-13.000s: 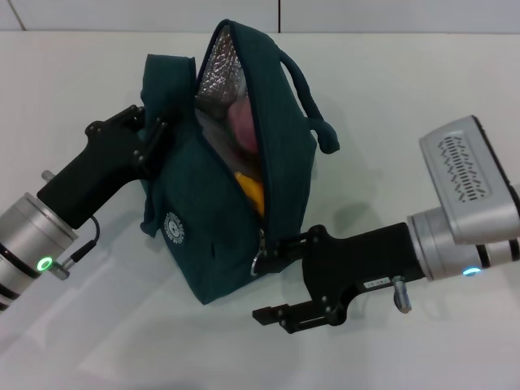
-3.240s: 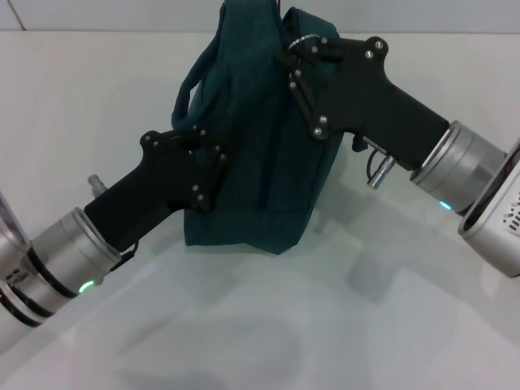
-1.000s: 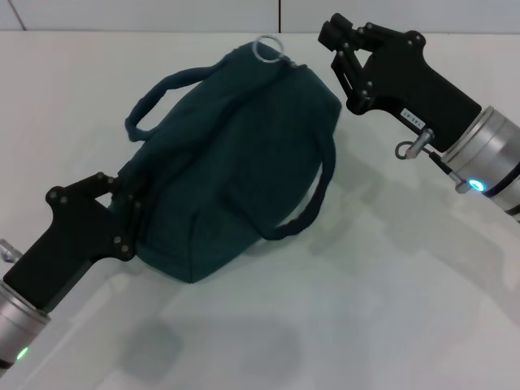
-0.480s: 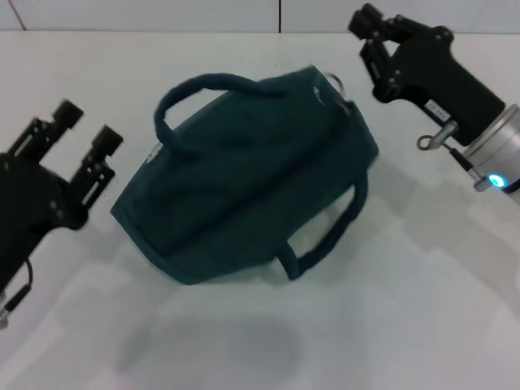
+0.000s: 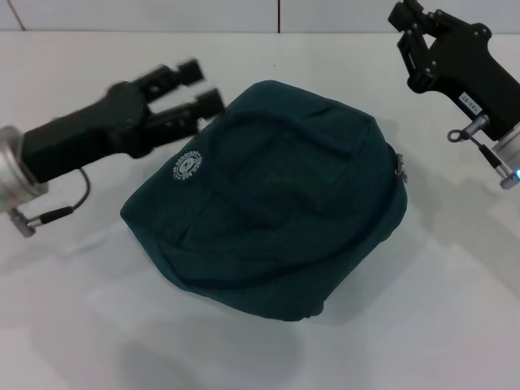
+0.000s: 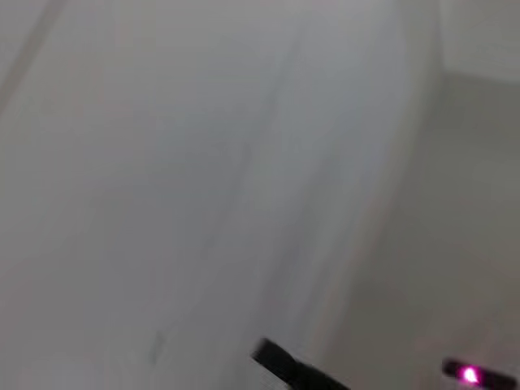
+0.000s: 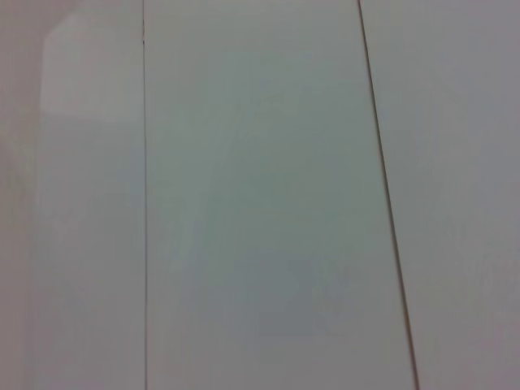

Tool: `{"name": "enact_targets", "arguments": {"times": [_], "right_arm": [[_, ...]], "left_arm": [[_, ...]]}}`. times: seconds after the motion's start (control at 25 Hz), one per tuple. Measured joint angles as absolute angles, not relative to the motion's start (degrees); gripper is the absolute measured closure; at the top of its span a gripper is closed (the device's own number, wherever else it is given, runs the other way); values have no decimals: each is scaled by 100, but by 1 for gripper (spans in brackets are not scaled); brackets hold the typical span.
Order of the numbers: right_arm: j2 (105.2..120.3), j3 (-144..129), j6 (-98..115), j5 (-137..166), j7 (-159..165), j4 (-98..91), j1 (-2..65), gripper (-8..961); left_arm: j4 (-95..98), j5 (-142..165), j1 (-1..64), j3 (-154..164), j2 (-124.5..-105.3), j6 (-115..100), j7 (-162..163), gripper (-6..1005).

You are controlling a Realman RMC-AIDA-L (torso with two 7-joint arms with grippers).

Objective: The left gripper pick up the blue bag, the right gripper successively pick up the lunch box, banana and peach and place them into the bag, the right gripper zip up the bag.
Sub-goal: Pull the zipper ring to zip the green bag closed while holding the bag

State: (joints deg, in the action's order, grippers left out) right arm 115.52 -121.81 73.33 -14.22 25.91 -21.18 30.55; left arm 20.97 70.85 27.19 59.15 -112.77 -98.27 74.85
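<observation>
The blue bag (image 5: 276,203) lies on its side on the white table (image 5: 439,325), closed, with its round white logo (image 5: 187,165) facing up and a metal zipper pull (image 5: 400,167) at its right edge. Just off the bag's far-left corner, my left gripper (image 5: 193,88) is open and empty. My right gripper (image 5: 413,18) is at the far right, clear of the bag, nearly shut. The lunch box, banana and peach are hidden. Both wrist views show only pale blank surfaces.
The table spreads out bare around the bag, with a white wall (image 5: 146,12) along its far edge. A thin cable (image 5: 57,210) hangs from the left wrist above the table.
The bag has rolled over so its logo side faces up and its handles no longer show. My left gripper swung in toward the bag's far-left corner. My right gripper drew back to the right.
</observation>
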Motion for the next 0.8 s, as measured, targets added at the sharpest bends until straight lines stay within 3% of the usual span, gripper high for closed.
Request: {"name": "enact_targets", "arguments": {"times": [0.24, 0.48, 0.56, 0.8], "right_arm": [[11511, -12089, 7435, -1412, 2664, -1995, 3054, 865], [11428, -12064, 7541, -1065, 2689, -1920, 3109, 861], [11293, -12064, 7489, -708, 2872, -1937, 3192, 859], [10572, -12059, 7783, 139, 4400, -1840, 3396, 855]], "left_arm": [[3087, 7996, 2809, 5881, -11429, -9780, 8033, 106], [3652, 8385, 2843, 5931, -11678, -9844, 7970, 113], [3807, 8651, 2895, 5935, -11857, -9801, 7995, 113], [3805, 8942, 3098, 5933, -11932, -9415, 8149, 113]]}}
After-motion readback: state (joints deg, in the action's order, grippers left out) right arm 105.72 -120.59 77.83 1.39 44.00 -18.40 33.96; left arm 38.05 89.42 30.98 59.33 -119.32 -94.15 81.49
